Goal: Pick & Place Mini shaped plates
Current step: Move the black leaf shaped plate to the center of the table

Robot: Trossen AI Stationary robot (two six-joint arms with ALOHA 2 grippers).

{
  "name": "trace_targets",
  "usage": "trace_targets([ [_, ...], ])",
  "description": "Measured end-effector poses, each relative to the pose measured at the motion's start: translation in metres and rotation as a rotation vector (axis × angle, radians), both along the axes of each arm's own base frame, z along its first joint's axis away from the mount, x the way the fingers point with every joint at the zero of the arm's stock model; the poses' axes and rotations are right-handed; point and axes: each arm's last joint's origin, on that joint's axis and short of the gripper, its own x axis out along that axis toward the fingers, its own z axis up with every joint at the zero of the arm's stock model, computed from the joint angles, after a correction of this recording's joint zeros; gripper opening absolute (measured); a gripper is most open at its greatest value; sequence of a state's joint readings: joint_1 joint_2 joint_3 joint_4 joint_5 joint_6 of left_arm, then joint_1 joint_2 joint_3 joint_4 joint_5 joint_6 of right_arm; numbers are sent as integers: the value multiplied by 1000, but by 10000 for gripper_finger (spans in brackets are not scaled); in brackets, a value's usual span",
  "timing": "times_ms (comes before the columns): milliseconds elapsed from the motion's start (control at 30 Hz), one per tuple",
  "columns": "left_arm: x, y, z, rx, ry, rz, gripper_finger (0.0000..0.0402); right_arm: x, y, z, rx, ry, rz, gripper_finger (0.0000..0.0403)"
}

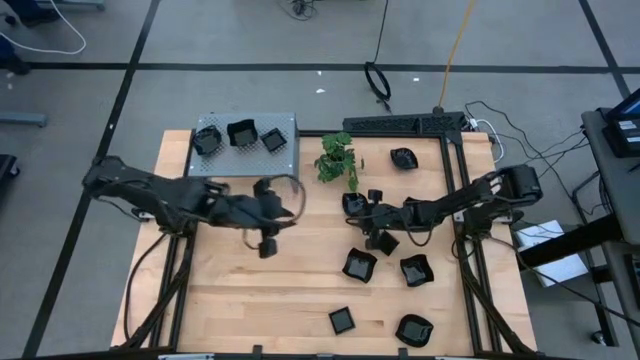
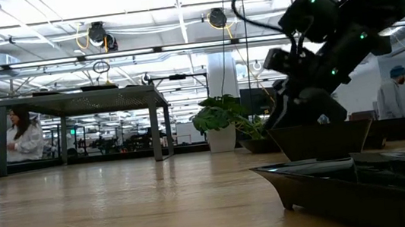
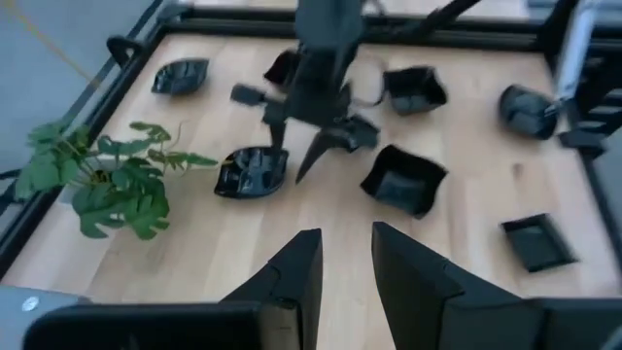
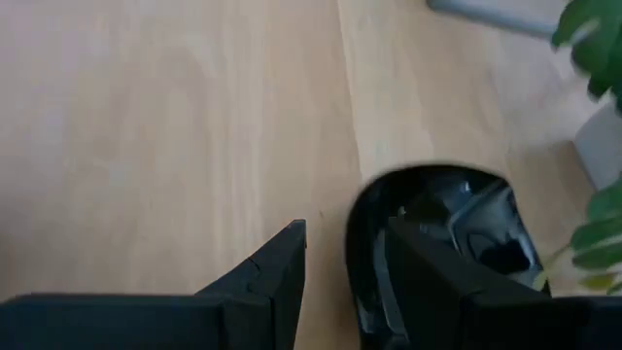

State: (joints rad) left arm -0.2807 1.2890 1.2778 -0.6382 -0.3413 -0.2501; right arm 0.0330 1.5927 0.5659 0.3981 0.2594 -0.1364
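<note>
on the grey perforated shelf (image 1: 285,122): three mini plates (image 1: 241,132) placed | seven left | my right gripper (image 4: 342,255) spread astride a plate's rim (image 4: 362,243) | left gripper (image 3: 345,258) mostly closed, empty

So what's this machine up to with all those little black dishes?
It is sorting mini shaped plates. Three already sit on the grey shelf at the table's back left; several more lie scattered on the right half. The right gripper is open, its fingers straddling the rim of one round plate beside the potted plant. The left gripper hangs mostly closed and empty mid-table.
</note>
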Motion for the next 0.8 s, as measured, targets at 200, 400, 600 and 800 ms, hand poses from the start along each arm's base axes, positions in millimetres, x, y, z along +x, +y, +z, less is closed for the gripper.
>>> trace_targets([
  [200, -31, 5, 28, -30, -117, -19, 97, 2, -9, -12, -1, 33, -36, 130],
  [400, -48, 10, 40, -40, -171, -12, 97, 4, -11, -17, -28, 25, -55, 114],
  [600, -48, 10, 40, -58, -173, -3, 97, 5, -11, -17, -1, 14, -74, 38],
  [800, -48, 10, 40, -68, -174, 2, 97, 13, -3, -8, -2, -32, -41, 5],
])
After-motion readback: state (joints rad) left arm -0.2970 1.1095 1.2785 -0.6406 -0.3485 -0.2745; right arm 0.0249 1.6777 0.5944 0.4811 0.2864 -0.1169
